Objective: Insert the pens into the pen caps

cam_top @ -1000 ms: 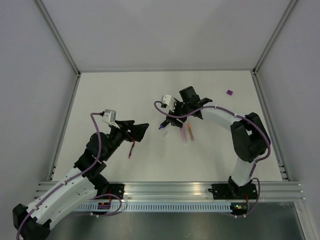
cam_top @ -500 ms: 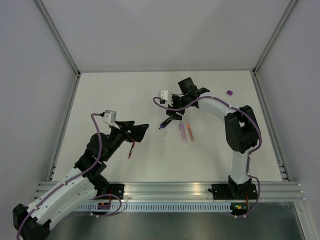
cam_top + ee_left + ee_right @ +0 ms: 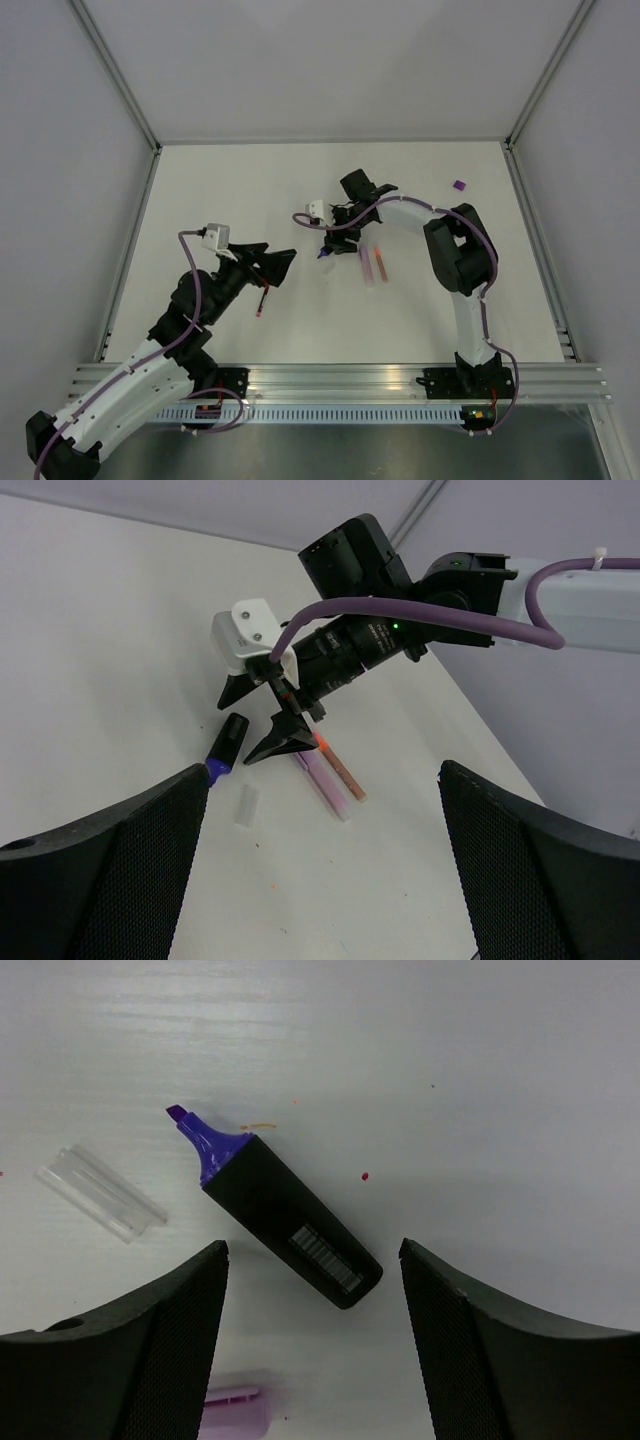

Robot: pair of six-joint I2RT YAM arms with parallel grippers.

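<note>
overhead view of a white surface (image 3: 220, 190), with two robot arms reaching in from the bottom edge. near the centre of the frame, the right pincer (image 3: 335, 235) hangs over a stubby black marker (image 3: 326, 250). its jaws are apart and grip nothing.

the right wrist view looks down at a slant. the black marker lies on a slant in the middle of that frame, with its purple tip toward the upper left. one dark finger (image 3: 120, 1350) shows at the lower left and the other at the lower right, and neither touches the marker. a clear cap (image 3: 100, 1193) lies near the left edge of that view, close to the purple tip but apart from it. in the overhead view it is too faint to make out for certain.

just right of the marker in the overhead view, a pale pink-lilac pen (image 3: 366, 266) and an orange pen (image 3: 381, 262) lie side by side, close to parallel. a purple cap (image 3: 459, 185) sits alone toward the upper right, well apart from the pens.

at centre left, the left pincer (image 3: 280, 268) is spread wide and empty. a thin red pen (image 3: 262, 298) lies just below it in the frame.
</note>
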